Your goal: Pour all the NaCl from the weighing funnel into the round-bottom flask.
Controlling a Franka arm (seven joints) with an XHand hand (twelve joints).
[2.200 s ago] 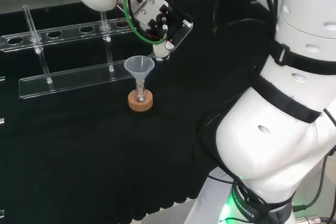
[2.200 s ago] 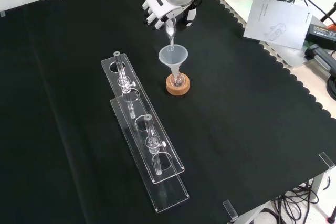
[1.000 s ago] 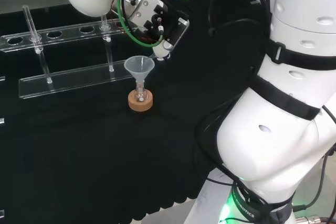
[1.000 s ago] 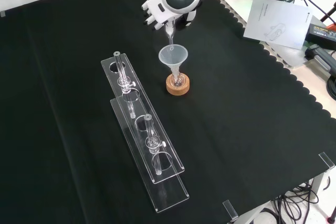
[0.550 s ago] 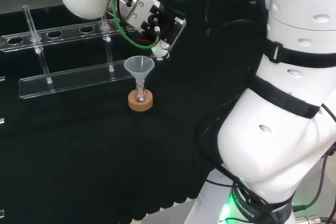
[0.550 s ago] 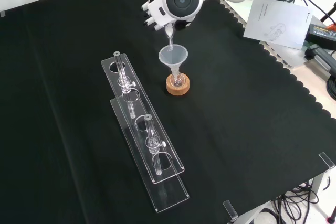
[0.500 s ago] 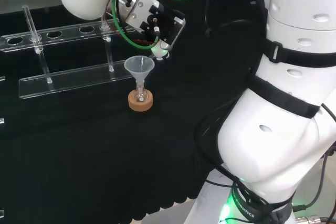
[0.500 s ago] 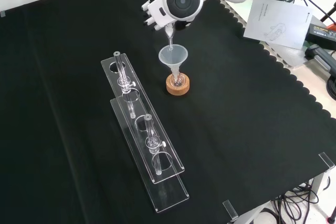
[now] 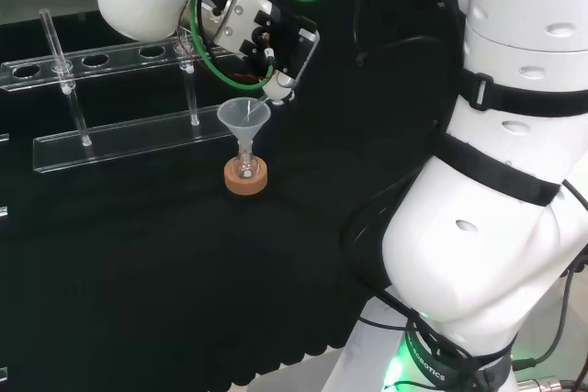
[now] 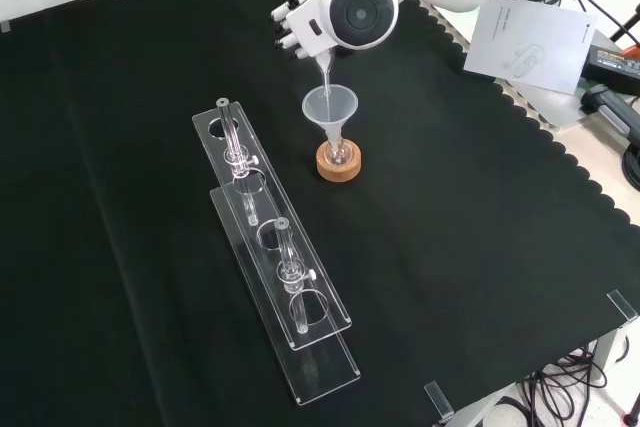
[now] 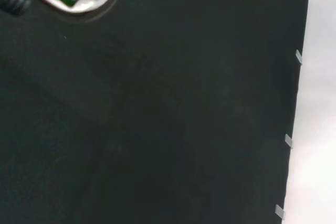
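Black cloth over bench [image 10: 480, 247], scalloped along right edge in front view; pale surface beyond with a printed sheet [image 10: 528, 39], text too small to read. Hand [image 10: 300, 19] near far edge, curled round weighing funnel [image 10: 324, 65], spout tipped down into plastic funnel [image 10: 330, 107] on round-bottom flask [image 10: 339, 152] in cork ring [image 10: 338, 164]. One clear two-tier rack left of flask, near the middle. Wide bare cloth toward right and near edges.
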